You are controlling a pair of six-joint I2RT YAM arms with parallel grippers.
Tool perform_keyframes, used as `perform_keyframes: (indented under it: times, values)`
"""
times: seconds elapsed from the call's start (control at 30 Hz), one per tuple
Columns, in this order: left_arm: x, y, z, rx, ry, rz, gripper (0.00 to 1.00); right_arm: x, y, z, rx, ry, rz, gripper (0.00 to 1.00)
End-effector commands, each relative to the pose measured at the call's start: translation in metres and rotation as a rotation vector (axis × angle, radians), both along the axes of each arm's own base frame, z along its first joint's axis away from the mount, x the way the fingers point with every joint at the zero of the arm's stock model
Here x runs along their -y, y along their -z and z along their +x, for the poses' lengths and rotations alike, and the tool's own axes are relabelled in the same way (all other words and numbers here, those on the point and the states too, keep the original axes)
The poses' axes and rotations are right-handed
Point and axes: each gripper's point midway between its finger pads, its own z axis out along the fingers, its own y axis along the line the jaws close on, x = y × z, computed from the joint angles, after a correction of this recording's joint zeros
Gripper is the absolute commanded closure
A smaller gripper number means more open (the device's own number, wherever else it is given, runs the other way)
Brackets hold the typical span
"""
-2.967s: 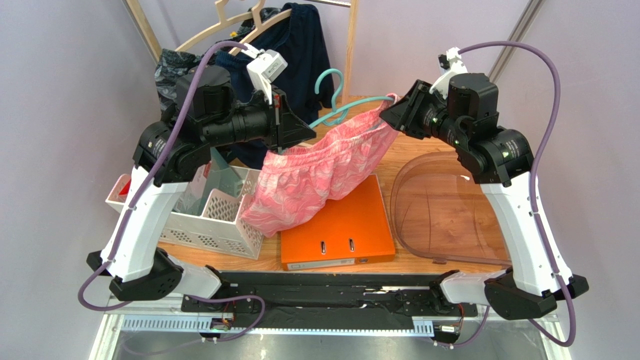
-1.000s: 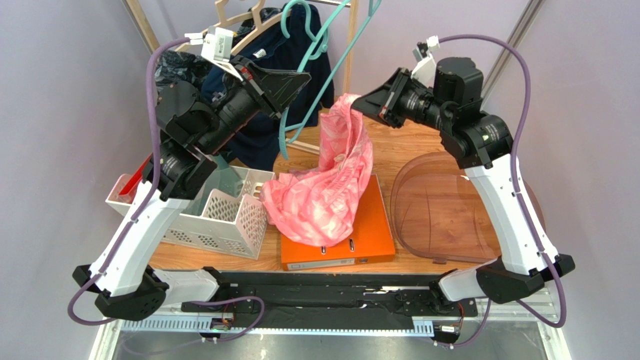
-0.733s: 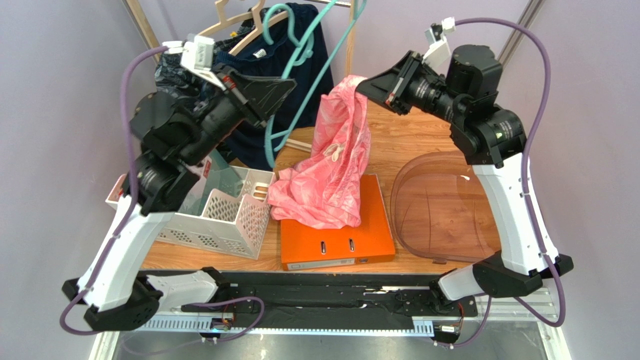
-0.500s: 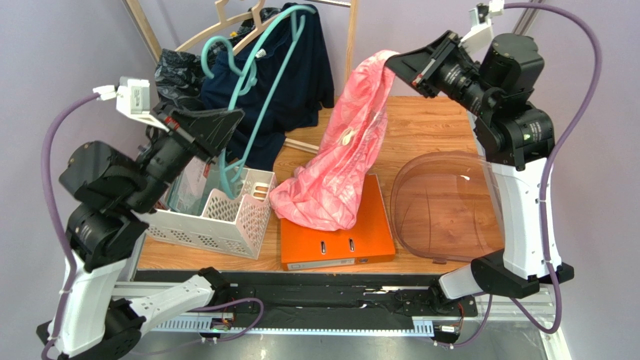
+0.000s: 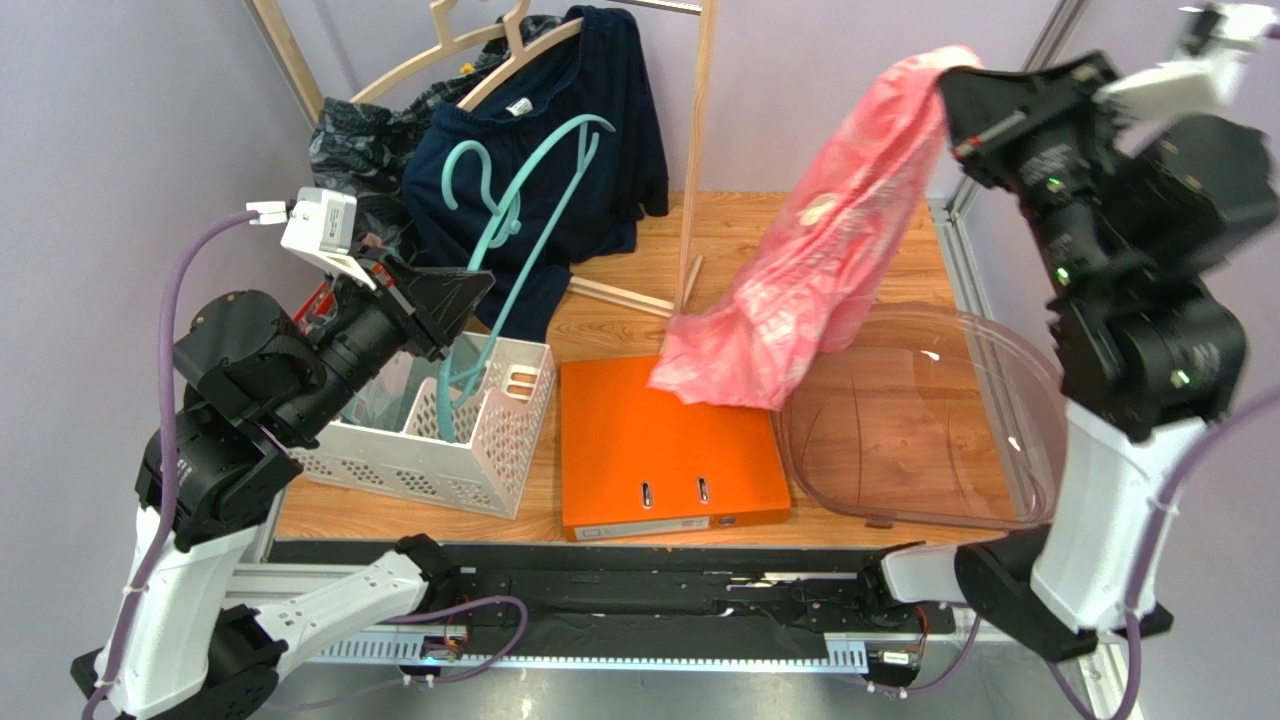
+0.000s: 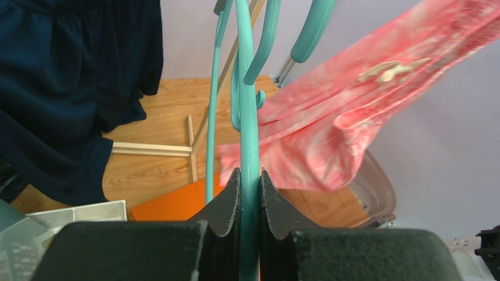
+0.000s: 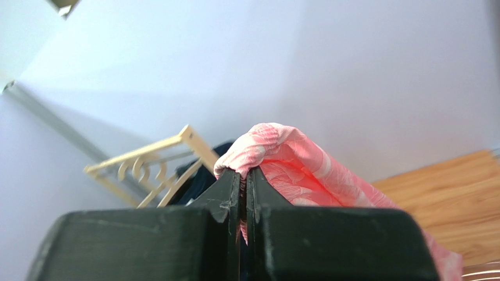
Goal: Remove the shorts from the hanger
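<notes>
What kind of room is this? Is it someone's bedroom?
Probably not. It looks like a robot practice booth: two robot arms stand at a wooden table between plain purple walls, and the table holds odd practice things, like an orange binder, a white basket and a clothes rack.

We see the pink, white-leafed shorts (image 5: pixel 812 285) pinched at one gathered edge between the closed right jaws. They hang below them in a long slanted drape, well apart from the hanger. The thin teal hanger (image 6: pixel 249 134) is clamped upright between the left jaws, its curved hook rising beyond their tips.
</notes>
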Motion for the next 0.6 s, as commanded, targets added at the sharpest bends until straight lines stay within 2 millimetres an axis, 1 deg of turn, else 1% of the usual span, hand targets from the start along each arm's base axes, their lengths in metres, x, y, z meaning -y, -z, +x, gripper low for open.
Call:
perform_keyframes:
  times: [0.0,0.07,0.1,0.17,0.2,0.23,0.27,0.3,0.33,0.37,0.43,0.47,0.5,0.53,0.57]
  values:
    - [-0.002,-0.011,-0.009,0.025,0.024,-0.013,1.00,0.080,-0.041,-0.056,0.144,0.383,-0.024,1.00]
    - [0.000,-0.009,-0.009,0.018,0.031,-0.009,1.00,0.095,-0.043,-0.068,0.149,0.458,-0.016,1.00]
    - [0.001,-0.008,-0.009,0.013,0.034,-0.005,1.00,0.100,-0.042,-0.070,0.143,0.487,-0.020,1.00]
    - [0.005,-0.008,-0.011,0.006,0.057,-0.009,1.00,0.106,-0.033,-0.069,0.108,0.532,-0.052,1.00]
    - [0.006,-0.007,-0.011,0.003,0.064,-0.010,1.00,0.111,-0.029,-0.074,0.099,0.553,-0.047,1.00]
    - [0.009,-0.007,-0.013,-0.002,0.082,-0.012,1.00,0.108,-0.013,-0.062,0.051,0.550,-0.062,1.00]
    - [0.010,-0.006,-0.013,-0.004,0.088,-0.011,1.00,0.107,-0.006,-0.059,0.034,0.548,-0.063,1.00]
    - [0.012,-0.005,-0.013,-0.009,0.094,-0.007,1.00,0.107,-0.002,-0.066,0.038,0.536,-0.050,1.00]
    - [0.011,-0.005,-0.012,-0.009,0.090,-0.005,1.00,0.105,0.007,-0.061,0.019,0.526,-0.053,1.00]
    - [0.010,-0.006,-0.012,-0.004,0.085,-0.007,1.00,0.100,0.023,-0.048,-0.022,0.512,-0.057,1.00]
    - [0.009,-0.009,-0.010,-0.007,0.070,-0.013,1.00,0.092,0.034,-0.043,-0.052,0.471,-0.068,1.00]
    - [0.009,-0.011,-0.010,0.003,0.076,-0.009,1.00,0.089,0.043,-0.039,-0.085,0.454,-0.080,1.00]
    - [0.011,-0.012,-0.009,0.009,0.080,-0.006,1.00,0.085,0.058,-0.029,-0.127,0.443,-0.103,1.00]
    - [0.013,-0.010,-0.008,0.007,0.088,0.002,1.00,0.085,0.065,-0.029,-0.142,0.443,-0.105,1.00]
    - [0.015,-0.008,-0.006,0.004,0.090,0.010,1.00,0.083,0.074,-0.024,-0.160,0.436,-0.101,1.00]
